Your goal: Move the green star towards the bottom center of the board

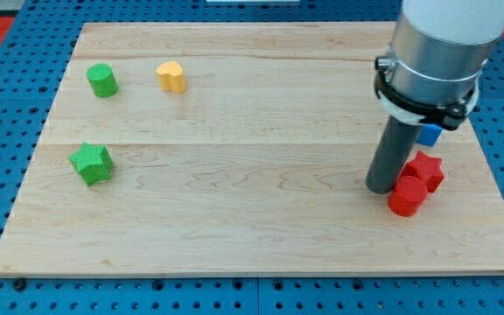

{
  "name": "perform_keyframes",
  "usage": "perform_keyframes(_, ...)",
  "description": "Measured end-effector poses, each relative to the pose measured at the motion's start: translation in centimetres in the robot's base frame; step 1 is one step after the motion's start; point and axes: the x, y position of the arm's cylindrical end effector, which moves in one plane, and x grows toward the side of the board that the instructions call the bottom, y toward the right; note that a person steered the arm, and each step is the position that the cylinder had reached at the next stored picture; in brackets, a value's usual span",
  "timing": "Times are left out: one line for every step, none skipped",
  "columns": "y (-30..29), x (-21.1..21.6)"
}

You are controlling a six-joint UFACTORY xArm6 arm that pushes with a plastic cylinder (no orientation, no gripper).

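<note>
Tip: my tip (381, 188) rests on the tabletop (252, 236), beside the red cylinder (407, 196).
Hand: no grasping hand, just a bare rod, holding nothing.
Green star (91, 164): far off towards the view's left.

One camera watches me from above the board's (261, 236) bottom edge, looking down and across toward its top. It stands far enough off to take in nearly the whole board, and my arm (436, 52) looms large at the view's upper right.
</note>
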Motion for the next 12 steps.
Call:
perform_keyframes(1.7, 0.2)
perform_keyframes(2.4, 0.6)
perform_keyframes(2.4, 1.3)
perform_keyframes(1.9, 1.3)
perform_keyframes(-1.7, 0.1)
perform_keyframes(-6.5, -1.3)
perform_keyframes(-11.4, -3.3)
perform_keyframes(-15.9, -5.2)
perform_keyframes(-20.2, -6.6)
perform_keyframes(-24.3, -7.8)
perform_keyframes(-28.4, -9.0)
perform_keyframes(-32.3, -10.1)
